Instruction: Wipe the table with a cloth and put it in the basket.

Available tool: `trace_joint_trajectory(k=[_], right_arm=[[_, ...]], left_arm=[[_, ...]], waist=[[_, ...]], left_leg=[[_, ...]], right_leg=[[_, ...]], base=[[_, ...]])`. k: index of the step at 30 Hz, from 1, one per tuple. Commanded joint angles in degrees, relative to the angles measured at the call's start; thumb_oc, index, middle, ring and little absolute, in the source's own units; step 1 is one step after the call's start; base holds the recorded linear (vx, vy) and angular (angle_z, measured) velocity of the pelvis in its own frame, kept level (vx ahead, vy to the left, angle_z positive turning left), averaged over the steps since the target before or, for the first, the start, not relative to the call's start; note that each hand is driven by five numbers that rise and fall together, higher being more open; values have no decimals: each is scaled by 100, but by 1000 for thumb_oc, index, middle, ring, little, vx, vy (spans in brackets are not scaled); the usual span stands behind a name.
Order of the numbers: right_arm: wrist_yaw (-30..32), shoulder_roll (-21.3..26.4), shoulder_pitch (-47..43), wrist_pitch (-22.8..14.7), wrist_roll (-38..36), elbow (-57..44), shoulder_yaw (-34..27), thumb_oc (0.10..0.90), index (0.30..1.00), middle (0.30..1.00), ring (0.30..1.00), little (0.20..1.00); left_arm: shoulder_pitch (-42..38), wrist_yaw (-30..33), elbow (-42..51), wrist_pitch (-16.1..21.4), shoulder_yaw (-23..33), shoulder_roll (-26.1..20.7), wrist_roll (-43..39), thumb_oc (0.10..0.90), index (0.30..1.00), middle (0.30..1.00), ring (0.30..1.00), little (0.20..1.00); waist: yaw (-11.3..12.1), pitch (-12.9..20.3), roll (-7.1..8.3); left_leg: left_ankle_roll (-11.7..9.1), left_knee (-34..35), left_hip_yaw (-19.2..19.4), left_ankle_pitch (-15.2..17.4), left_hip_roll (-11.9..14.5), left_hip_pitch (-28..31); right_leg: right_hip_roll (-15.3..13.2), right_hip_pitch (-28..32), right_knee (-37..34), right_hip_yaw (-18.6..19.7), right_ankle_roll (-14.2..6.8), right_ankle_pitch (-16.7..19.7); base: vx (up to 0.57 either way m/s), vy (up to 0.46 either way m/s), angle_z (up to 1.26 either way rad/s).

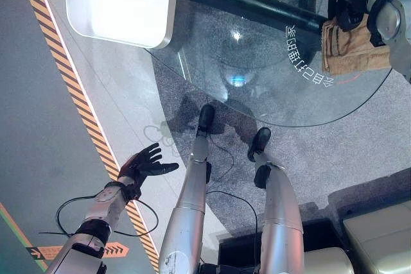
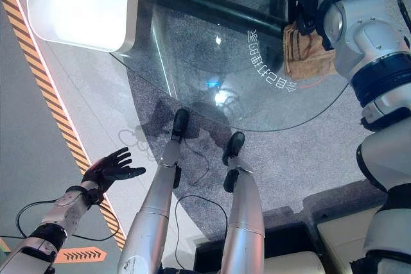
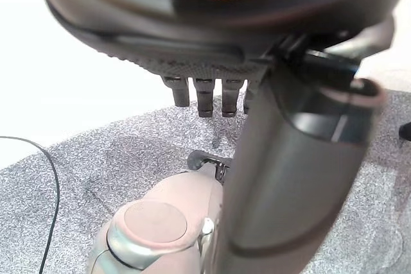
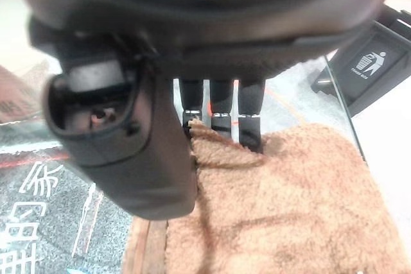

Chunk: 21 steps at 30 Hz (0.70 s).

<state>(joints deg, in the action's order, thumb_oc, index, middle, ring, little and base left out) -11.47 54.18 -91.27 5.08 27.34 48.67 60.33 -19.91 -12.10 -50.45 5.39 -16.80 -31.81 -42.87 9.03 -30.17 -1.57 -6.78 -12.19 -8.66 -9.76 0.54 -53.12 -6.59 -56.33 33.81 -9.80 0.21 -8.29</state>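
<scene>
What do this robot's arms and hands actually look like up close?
Both arms are smooth silver-grey shells with dark bands at the joints. The left hand is black, with slim segmented fingers and a black wrist cuff. The right hand is dark too, with ridged fingers and a bulky thumb housing.

I see a curved line of white Chinese characters (image 1: 310, 57) printed on the glass worktop (image 1: 257, 88), too skewed for me to read. A black bin (image 4: 376, 62) carries a white litter pictogram (image 4: 369, 63) with small print I can't make out. On the floor, an orange sign (image 1: 112, 249) shows black chevron arrows. No numbers legible anywhere.
</scene>
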Motion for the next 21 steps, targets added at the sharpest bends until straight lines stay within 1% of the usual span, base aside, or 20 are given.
trace_joint_trajectory(k=[1, 6, 9, 11, 12, 17, 19, 21], right_arm=[[-195, 237, 248, -41, -49, 38, 339, 100, 300, 300, 300, 200], [-169, 248, 228, -42, -65, 9, 340, 100, 300, 300, 300, 200], [-105, 242, 212, -9, -194, 1, 332, 100, 300, 300, 300, 200], [51, 232, 218, 34, -412, -3, 280, 100, 300, 300, 300, 200], [194, 230, 235, 63, -668, -15, 242, 100, 300, 300, 300, 200], [958, 120, 356, 164, -1321, -107, -236, 100, 300, 300, 300, 200], [1217, 30, 355, 207, -1330, -209, -411, 100, 300, 300, 300, 200], [1326, -38, 341, 239, -1228, -307, -462, 100, 300, 300, 300, 200]], left_arm=[[233, -97, -78, 18, 232, -214, 91, 800, 900, 900, 900, 900], [252, -113, -67, 21, 249, -219, 89, 800, 900, 900, 900, 900], [261, -115, -56, 16, 243, -220, 94, 800, 900, 900, 900, 900], [280, -122, -55, 37, 238, -212, 94, 800, 900, 900, 900, 900], [285, -107, -32, 35, 229, -204, 90, 800, 900, 900, 900, 900], [265, -77, -80, 73, 190, -137, 66, 800, 900, 900, 900, 900], [280, -40, -88, 123, 160, -52, 50, 800, 900, 900, 900, 900], [271, 20, -77, 145, 128, 15, 53, 800, 900, 900, 900, 900]], waist=[[-103, 38, -3], [-103, 38, 0], [-95, 38, 3], [-91, 38, 3], [-92, 38, -2], [-114, 38, -26], [-125, 38, -58], [-124, 38, -76]], left_leg=[[538, -450, 626, 630, -426, 148], [539, -438, 632, 631, -431, 167], [538, -415, 632, 629, -428, 195], [540, -388, 630, 620, -432, 212], [542, -376, 628, 615, -435, 212], [539, -356, 645, 613, -439, 236], [539, -351, 658, 619, -445, 239], [543, -342, 661, 621, -453, 237]], right_leg=[[361, 390, -1423, -288, -134, 958], [365, 410, -1440, -288, -138, 962], [359, 437, -1460, -295, -144, 971], [369, 457, -1486, -293, -144, 977], [373, 456, -1494, -290, -145, 981], [378, 472, -1512, -274, -157, 997], [380, 467, -1513, -258, -163, 992], [377, 459, -1509, -259, -164, 987]], base=[[0, 0, 0], [0, 0, 0], [0, 0, 0], [0, 0, 0], [0, 0, 0], [0, 0, 0], [-8, 49, -1], [-4, 22, 0]])
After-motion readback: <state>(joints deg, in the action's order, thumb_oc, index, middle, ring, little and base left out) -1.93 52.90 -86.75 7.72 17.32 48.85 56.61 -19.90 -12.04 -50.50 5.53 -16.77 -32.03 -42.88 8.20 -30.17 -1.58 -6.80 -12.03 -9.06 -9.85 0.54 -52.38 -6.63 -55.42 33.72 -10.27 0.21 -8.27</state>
